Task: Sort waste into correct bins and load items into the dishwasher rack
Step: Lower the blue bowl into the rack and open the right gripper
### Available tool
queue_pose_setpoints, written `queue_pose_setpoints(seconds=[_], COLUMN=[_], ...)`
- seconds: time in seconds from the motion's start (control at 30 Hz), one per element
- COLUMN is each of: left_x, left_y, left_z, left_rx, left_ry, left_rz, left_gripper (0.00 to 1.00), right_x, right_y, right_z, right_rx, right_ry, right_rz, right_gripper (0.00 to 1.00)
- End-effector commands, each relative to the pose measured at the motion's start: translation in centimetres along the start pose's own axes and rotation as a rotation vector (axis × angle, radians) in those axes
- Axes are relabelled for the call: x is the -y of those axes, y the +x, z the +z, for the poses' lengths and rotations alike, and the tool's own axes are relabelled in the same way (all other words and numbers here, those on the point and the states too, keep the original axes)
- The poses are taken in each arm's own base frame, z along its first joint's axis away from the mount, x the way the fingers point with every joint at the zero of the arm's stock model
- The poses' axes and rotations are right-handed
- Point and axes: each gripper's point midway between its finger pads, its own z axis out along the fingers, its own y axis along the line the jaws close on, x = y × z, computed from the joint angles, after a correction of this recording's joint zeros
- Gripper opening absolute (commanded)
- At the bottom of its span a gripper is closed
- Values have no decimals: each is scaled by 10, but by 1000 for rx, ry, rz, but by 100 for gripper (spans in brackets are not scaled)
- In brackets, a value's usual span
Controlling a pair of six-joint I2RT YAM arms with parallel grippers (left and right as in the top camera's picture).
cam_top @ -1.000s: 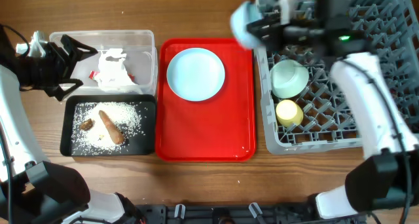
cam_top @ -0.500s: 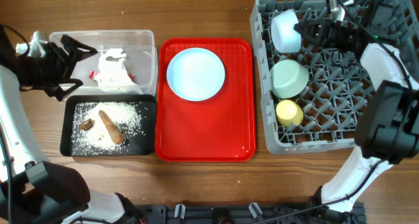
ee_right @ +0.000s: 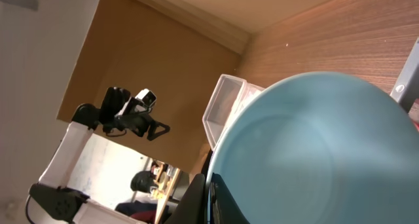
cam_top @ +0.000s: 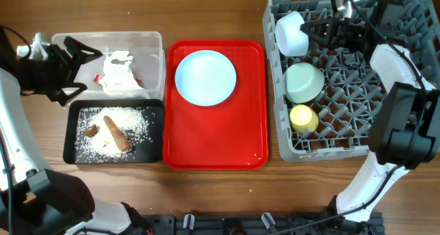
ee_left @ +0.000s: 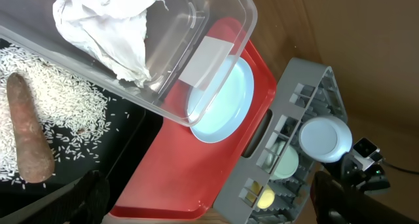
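Note:
My right gripper [cam_top: 317, 30] is shut on the rim of the light blue bowl [cam_top: 291, 34], holding it on its side over the back left of the grey dishwasher rack [cam_top: 405, 132]; the bowl fills the right wrist view [ee_right: 314, 152]. The mint-green bowl [cam_top: 304, 82] and yellow cup [cam_top: 303, 118] sit in the rack. The light blue plate [cam_top: 205, 77] lies on the red tray [cam_top: 214, 142]. The clear tub [cam_top: 155, 39] holds the white napkin [cam_top: 120, 71] and red wrapper [cam_top: 98, 77]. The black tray [cam_top: 70, 135] holds rice [cam_top: 137, 125] and the carrot piece [cam_top: 117, 133]. My left gripper [cam_top: 81, 73] is open beside the tub.
The red tray lies between the bins and the rack. A small dark brown food bit [cam_top: 91, 130] lies in the black tray. The rack's right half has bare pegs. Bare wooden table [cam_top: 206, 15] runs along the back and front edges.
My right gripper has carried the light blue bowl from above the red tray's back right corner down into the rack, then shifted it slightly left. The left arm has not moved.

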Motion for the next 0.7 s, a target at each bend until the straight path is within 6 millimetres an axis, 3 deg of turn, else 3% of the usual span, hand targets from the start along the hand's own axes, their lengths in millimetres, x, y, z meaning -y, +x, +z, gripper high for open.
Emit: queue_pose_setpoints(seconds=[0.0, 0.23, 0.43, 0.67], left_x=[-1, -1, -1, -1], left_y=[-2, -2, -2, -2], left_z=[0, 0, 0, 0], left_rx=[3, 3, 2, 3], left_ry=[1, 1, 1, 1], left_rz=[-12, -12, -12, -12], left_gripper=[100, 100, 100, 100], right_x=[2, 5, 22, 22], right_y=[1, 3, 7, 6], right_z=[1, 2, 2, 0], right_rx=[-2, -2, 19, 24], right_ry=[0, 7, 66, 68], right_rz=[5, -12, -6, -19], right_gripper=[4, 4, 4, 8])
